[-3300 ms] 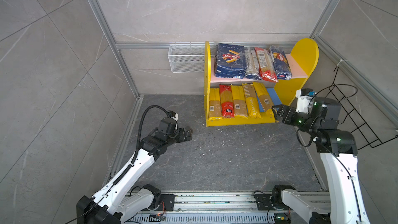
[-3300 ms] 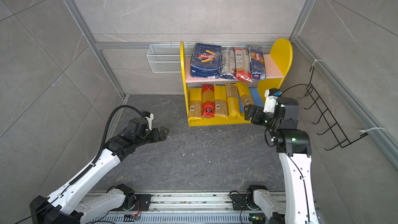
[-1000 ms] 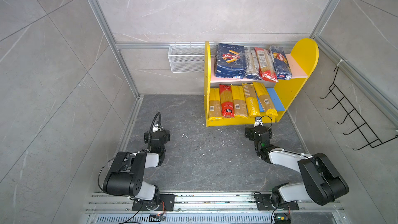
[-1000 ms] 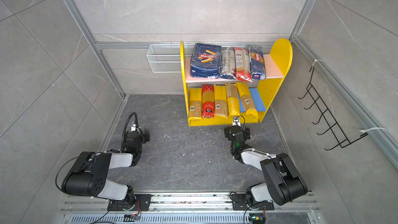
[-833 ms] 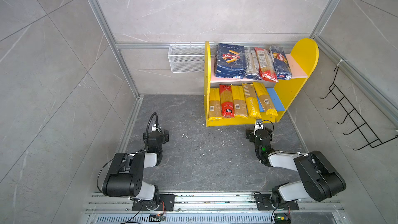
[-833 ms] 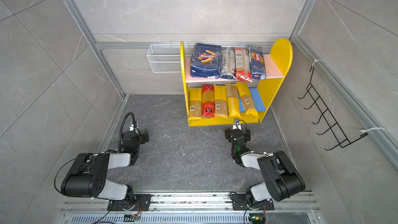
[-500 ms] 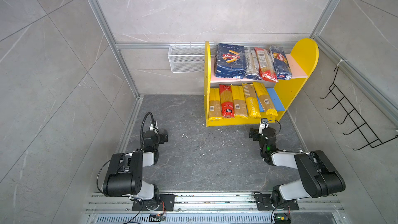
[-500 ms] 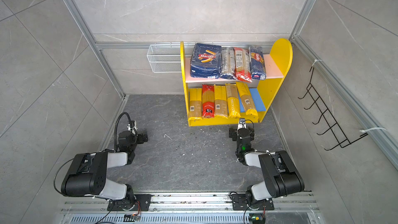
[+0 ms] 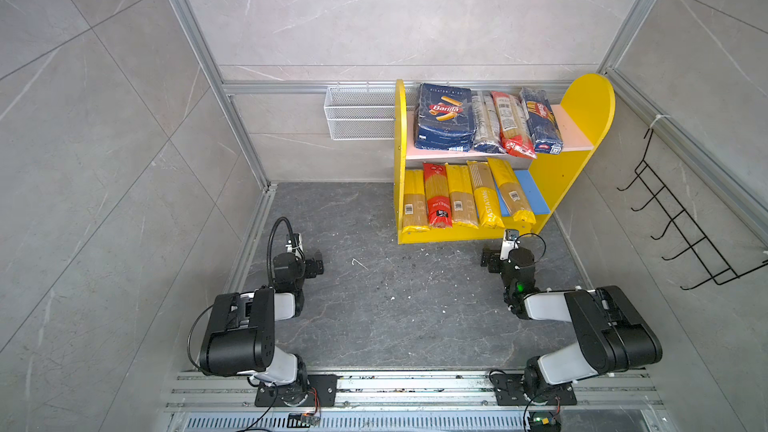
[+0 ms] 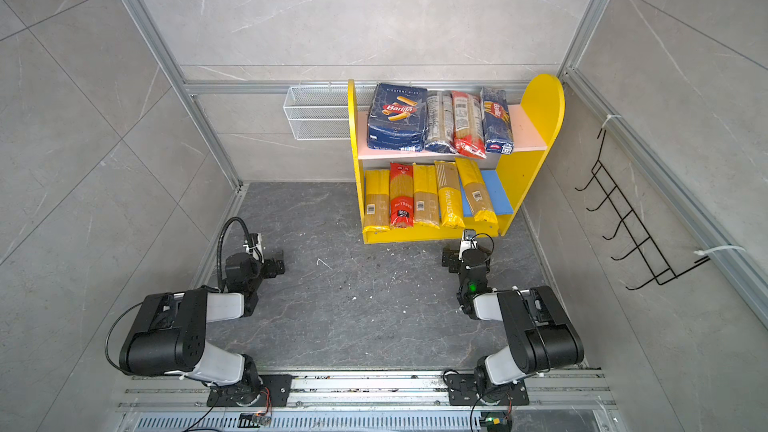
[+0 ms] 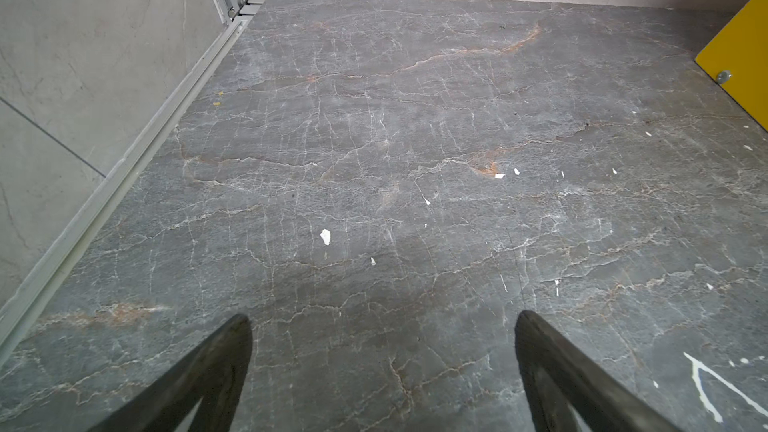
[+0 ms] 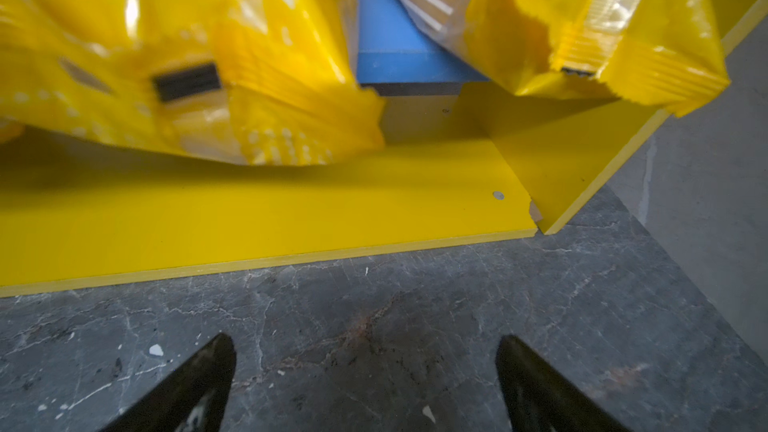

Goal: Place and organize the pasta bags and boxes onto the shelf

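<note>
The shelf (image 9: 590, 105) stands at the back right. Its pink upper board (image 9: 575, 126) carries the wide pasta box (image 9: 444, 118), a dark bag (image 9: 484, 122), a red bag (image 9: 509, 122) and the narrow pasta box (image 9: 540, 122). On the blue lower board (image 9: 530, 193) lie several yellow bags (image 9: 459, 197) and one red bag (image 9: 436, 197). My right gripper (image 12: 365, 351) is open and empty, low over the floor just in front of the shelf's right front corner (image 12: 532, 209). My left gripper (image 11: 382, 326) is open and empty over bare floor at the left.
A white wire basket (image 9: 359, 118) hangs on the back wall left of the shelf. A black hook rack (image 9: 681, 226) hangs on the right wall. Both arms are folded low near the front rail (image 9: 415, 384). White flecks dot the dark stone floor (image 11: 326, 236).
Both arms have come down from a raised reach and folded low. Over the last second the left gripper slid left and the right gripper slid right along the shelf front. Both stayed open.
</note>
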`<state>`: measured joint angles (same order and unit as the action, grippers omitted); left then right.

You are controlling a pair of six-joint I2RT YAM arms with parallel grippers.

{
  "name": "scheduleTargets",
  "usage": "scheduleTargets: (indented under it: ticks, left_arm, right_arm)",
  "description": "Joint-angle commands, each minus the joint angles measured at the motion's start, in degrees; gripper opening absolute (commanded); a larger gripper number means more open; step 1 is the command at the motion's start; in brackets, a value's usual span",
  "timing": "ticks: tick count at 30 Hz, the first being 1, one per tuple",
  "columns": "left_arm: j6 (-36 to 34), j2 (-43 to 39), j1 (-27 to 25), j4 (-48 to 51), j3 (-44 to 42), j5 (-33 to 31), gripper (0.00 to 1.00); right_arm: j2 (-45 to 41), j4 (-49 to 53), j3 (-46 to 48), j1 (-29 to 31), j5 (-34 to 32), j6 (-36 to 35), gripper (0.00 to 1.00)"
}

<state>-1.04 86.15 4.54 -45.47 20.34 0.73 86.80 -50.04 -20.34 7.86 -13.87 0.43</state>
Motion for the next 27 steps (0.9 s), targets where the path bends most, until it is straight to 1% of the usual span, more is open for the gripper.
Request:
scheduleTargets:
  ticks: [1,6,27]
  left_arm:
    - [1.19,0.10,0.21,-2.99,0.67,2.23,1.00]
    - [1.26,-0.10,0.25,-2.98,0.49,1.38,1.00]
    - [1.30,-0.06,0.21,-2.97,0.49,1.40,1.00]
  right_arm:
    - [0.12,-1.89,0.63,0.10,0.33,0.69,1.00]
    - [0.21,-1.74,0.50,0.11,0.32,0.65,1.00]
    - [0.21,-1.70,0.40,0.10,0.42,0.76,1.00]
